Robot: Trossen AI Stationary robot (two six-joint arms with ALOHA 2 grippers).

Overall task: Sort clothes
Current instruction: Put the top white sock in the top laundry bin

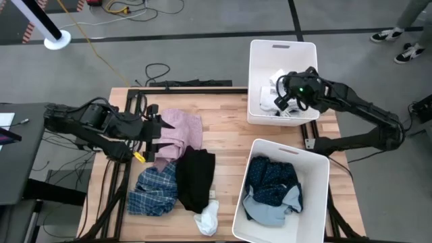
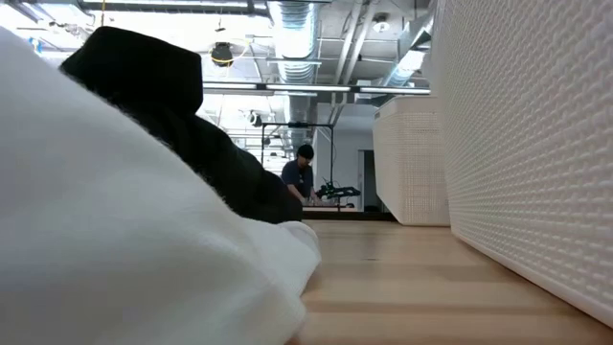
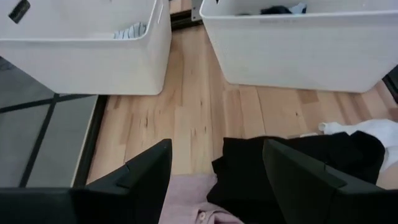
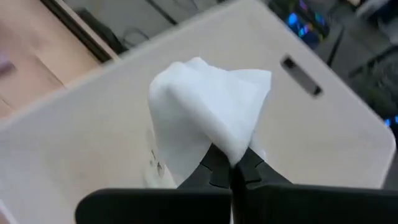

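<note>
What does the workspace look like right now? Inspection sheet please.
Surface: pale wooden table top, bare between piles and bins.
Job's things: pink garment, black garment, blue plaid shirt, small white sock on table; navy patterned garment in nearer white plastic bin; white cloth over farther white plastic bin.
Clutter: nothing seen.
Grippers: left gripper open above pink garment; right gripper shut on white cloth.
Cables: yellow and black cables on floor.
Surroundings: person in background.
</note>
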